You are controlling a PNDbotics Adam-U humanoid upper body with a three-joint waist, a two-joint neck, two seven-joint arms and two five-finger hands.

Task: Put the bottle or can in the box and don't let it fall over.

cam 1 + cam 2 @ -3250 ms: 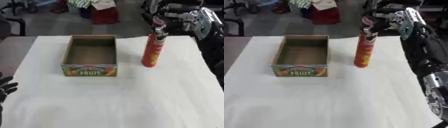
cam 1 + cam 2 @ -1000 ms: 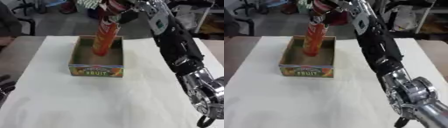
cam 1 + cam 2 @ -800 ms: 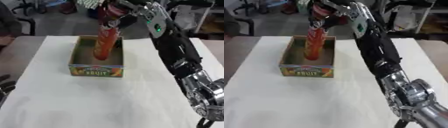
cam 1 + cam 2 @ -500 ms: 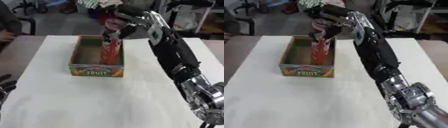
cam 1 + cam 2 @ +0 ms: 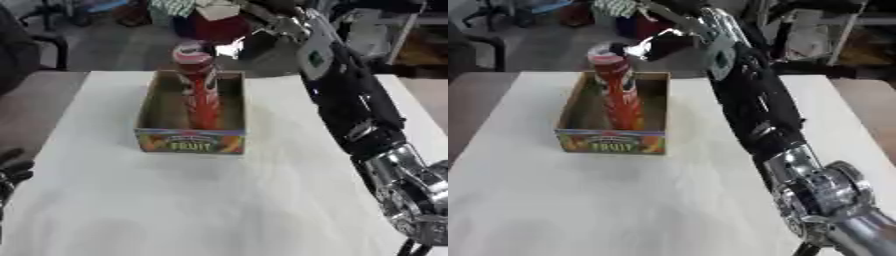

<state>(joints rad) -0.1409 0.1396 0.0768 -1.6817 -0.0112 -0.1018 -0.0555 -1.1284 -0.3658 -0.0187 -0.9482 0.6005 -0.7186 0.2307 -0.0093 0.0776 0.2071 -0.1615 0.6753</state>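
A tall red can (image 5: 200, 96) with a pale lid stands upright inside the open cardboard box (image 5: 188, 142), whose front shows a colourful fruit label. The box sits at the far middle of the white table (image 5: 219, 200). My right hand (image 5: 663, 44) hangs just right of the can's top, fingers spread and open, holding nothing; I cannot tell if a fingertip still touches the can. Its black arm (image 5: 350, 100) stretches across the table's right side. My left hand (image 5: 10, 172) rests open at the lower left edge.
Beyond the table's far edge lie a red object (image 5: 214, 25), cloth clutter and a dark chair (image 5: 26, 45) at the left. A shelf (image 5: 833, 35) stands at the back right. White tabletop spreads in front of the box.
My right hand lowered the can into the box, set it upright, opened and drew back to the right of its top. The left hand has stayed put.
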